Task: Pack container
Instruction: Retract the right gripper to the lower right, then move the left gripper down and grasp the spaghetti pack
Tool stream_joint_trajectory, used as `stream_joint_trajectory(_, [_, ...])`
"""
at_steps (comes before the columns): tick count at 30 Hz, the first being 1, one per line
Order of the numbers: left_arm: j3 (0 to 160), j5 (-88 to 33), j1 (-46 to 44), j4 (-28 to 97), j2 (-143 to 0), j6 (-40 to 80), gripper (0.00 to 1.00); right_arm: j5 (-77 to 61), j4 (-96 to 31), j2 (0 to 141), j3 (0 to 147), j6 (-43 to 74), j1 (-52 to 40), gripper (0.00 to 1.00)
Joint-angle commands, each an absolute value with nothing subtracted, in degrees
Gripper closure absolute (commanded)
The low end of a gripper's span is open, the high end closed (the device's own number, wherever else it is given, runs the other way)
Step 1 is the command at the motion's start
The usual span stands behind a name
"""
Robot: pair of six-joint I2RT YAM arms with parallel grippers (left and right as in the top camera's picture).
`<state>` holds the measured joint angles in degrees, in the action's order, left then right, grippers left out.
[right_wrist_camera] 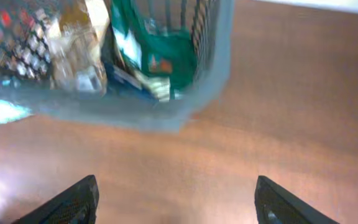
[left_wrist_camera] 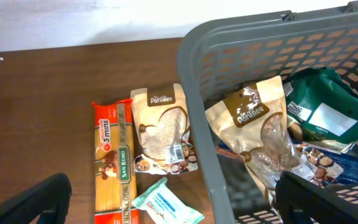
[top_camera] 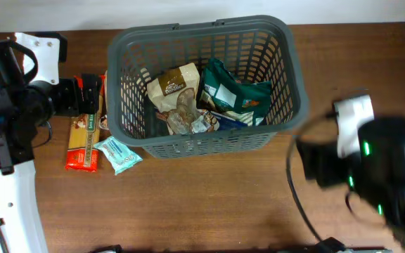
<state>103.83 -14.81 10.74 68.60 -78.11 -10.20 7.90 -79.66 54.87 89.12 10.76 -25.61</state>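
The dark grey basket (top_camera: 209, 143) stands at the table's middle back. It holds a beige PaniRee packet (top_camera: 176, 90), a green bag (top_camera: 235, 95) and a blue packet. The left wrist view shows its rim (left_wrist_camera: 194, 81) and the packet inside (left_wrist_camera: 253, 121). On the table left of it lie a second PaniRee packet (left_wrist_camera: 162, 134), a spaghetti packet (left_wrist_camera: 114, 165) and a mint wipes pack (left_wrist_camera: 166, 204). My left gripper (left_wrist_camera: 179, 208) is open and empty above them. My right gripper (right_wrist_camera: 178, 205) is open and empty over bare table, right of the basket (right_wrist_camera: 166, 115).
The spaghetti packet (top_camera: 84, 137) and wipes pack (top_camera: 118, 154) lie near the basket's front left corner. My right arm (top_camera: 375, 172) shows blurred at the right edge, with a black cable curving over the table beside it.
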Motion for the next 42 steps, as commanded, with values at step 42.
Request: stream_joint_trajectory(42, [104.6, -2.5, 14.9, 61.2, -78.1, -1.2, 0.01, 4.8, -83.2, 38.0, 75.8, 11.5, -25.8, 0.01])
